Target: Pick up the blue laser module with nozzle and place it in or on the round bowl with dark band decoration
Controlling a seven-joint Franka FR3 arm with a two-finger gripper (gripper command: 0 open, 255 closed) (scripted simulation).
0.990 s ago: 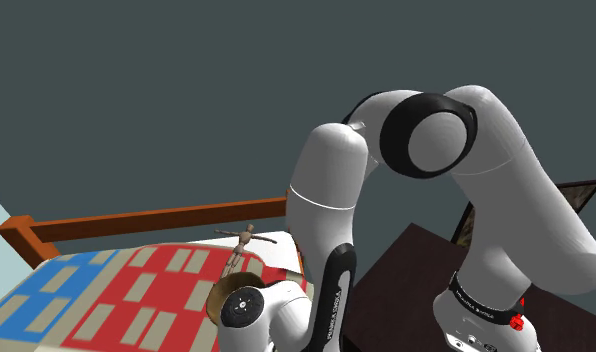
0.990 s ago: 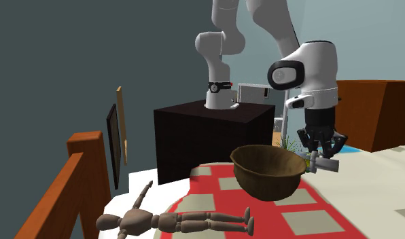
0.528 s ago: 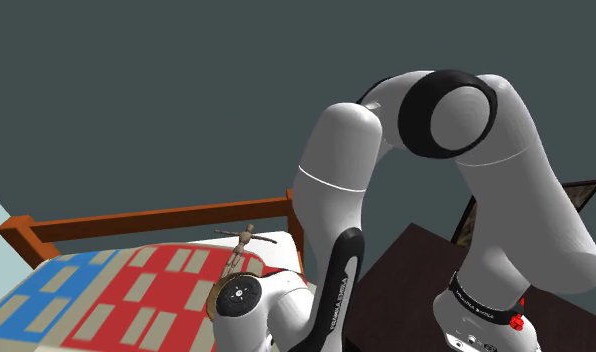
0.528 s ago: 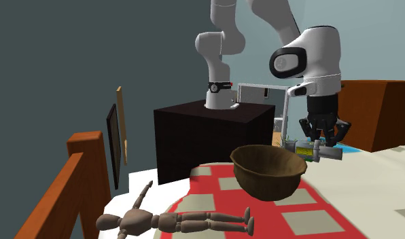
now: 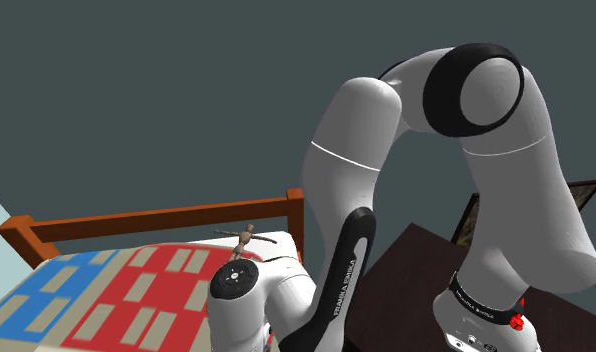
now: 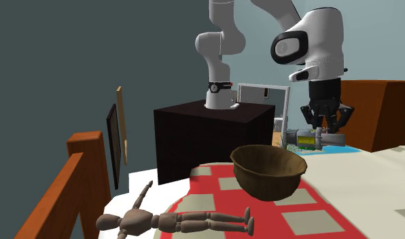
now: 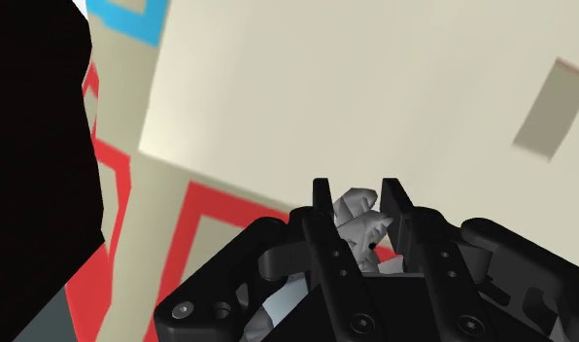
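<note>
Orange-brown wood forms the bed frame (image 6: pixel 72 178) at the second exterior view's left edge. Just past it, a thin framed picture (image 6: pixel 115 139) hangs edge-on against the dark grey wall. Below these, a jointed wooden mannequin (image 6: pixel 172 221) lies flat on the bed, arms spread, partly on white sheet and partly on the red quilt with beige patches (image 6: pixel 300 204).

Further along stands the dark box stand (image 6: pixel 208 136), with the white Franka arm (image 6: pixel 221 47) rising from its top. In front of the stand, a brown round bowl (image 6: pixel 266 173) sits on the quilt with its hollow inside in view.

To the right of the bowl, the black gripper (image 6: pixel 324 129) points straight down, its fingers closed on the laser module (image 6: pixel 310 140). The module is a grey body with a yellow-green patch, held level in the air. It hangs higher than the bowl's rim and off to that view's right, not touching the bowl. A wooden board (image 6: pixel 381 112) of the frame's colour stands behind at the far right.

In the wrist view, the two fingers (image 7: pixel 323 202) clasp a pale grey part of the module between them, above cream fabric with red and blue bands.
</note>
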